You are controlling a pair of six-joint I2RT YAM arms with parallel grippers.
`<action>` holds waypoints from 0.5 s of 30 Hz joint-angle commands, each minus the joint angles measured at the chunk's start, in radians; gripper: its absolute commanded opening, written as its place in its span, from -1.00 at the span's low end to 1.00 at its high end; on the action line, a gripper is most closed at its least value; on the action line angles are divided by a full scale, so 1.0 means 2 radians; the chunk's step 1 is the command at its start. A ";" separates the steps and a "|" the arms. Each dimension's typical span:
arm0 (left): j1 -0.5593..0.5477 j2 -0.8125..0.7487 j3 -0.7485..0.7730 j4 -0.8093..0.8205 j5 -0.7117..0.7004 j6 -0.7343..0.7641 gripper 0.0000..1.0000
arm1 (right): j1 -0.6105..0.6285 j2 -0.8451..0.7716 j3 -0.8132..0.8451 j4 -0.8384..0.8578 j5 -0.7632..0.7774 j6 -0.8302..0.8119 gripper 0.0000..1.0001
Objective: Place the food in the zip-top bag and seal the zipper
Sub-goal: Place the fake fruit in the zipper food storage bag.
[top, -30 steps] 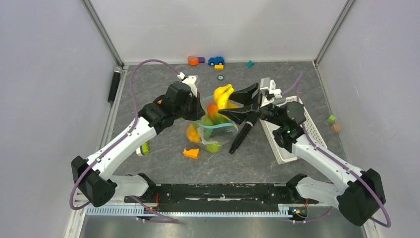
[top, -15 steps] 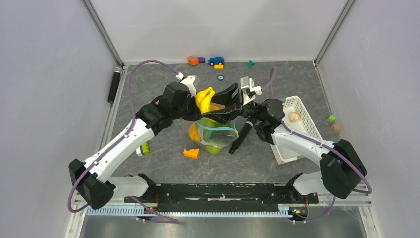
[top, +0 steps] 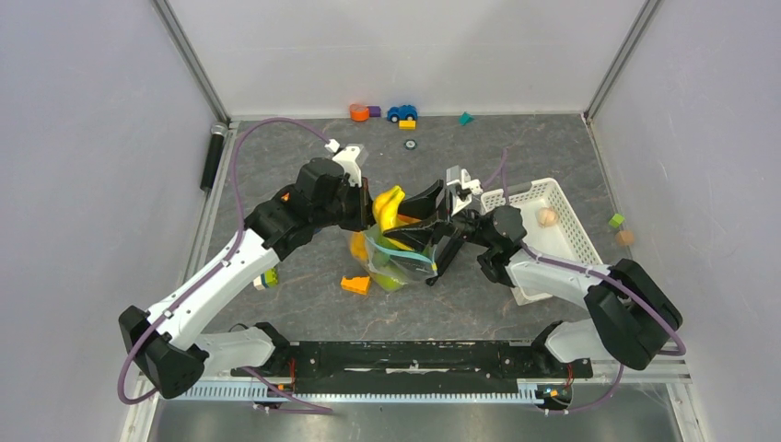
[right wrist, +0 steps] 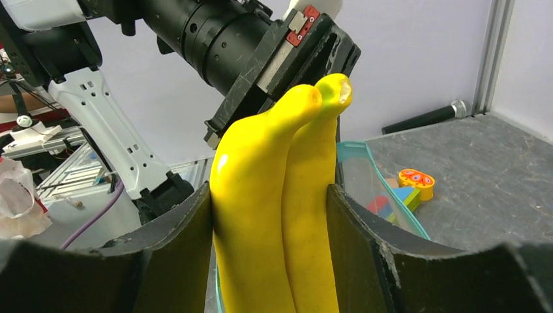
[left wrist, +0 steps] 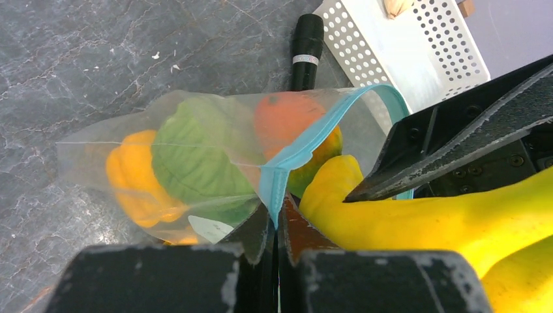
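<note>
Swung right end effector (right wrist: 269, 195) leftward over the last second, off the basket (top: 553, 189) side, bringing banana (top: 388, 207) to the mouth of the bag (top: 410, 267). Clamps that banana (a joined yellow pair, going by the right wrist view) between two part-spread fingers (right wrist: 176, 248), with its tips poking up past them. Pinches with left end effector (left wrist: 274, 222), closed tight on the zipper (left wrist: 306, 147) at one corner, keeping that rim lifted and the mouth agape. Sets banana's blunt end right at the teal rim; cannot tell whether inside yet. Holds in bag already: green leafy piece (left wrist: 189, 156), yellow-orange pepper (left wrist: 134, 176), orange fruit (left wrist: 287, 117), all pressed together against the clear film. Rests bag's lower part on the desk (top: 571, 147), with flashlight (left wrist: 306, 52) just beside it and orange wedge (top: 355, 284) near its left side. Leaves toy car (top: 402, 112) and blocks (top: 359, 112) well apart at the far edge.
</note>
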 commanded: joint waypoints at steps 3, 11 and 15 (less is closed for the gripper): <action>-0.003 -0.018 0.001 0.050 0.029 -0.010 -0.96 | 0.003 -0.016 -0.020 0.032 -0.017 0.018 -1.00; -0.003 -0.025 0.006 0.042 0.019 -0.003 -0.96 | 0.003 -0.036 -0.032 -0.041 -0.015 0.019 -1.00; -0.003 -0.036 0.011 0.038 0.001 0.003 -0.95 | 0.016 -0.063 0.000 -0.254 0.067 -0.084 -0.99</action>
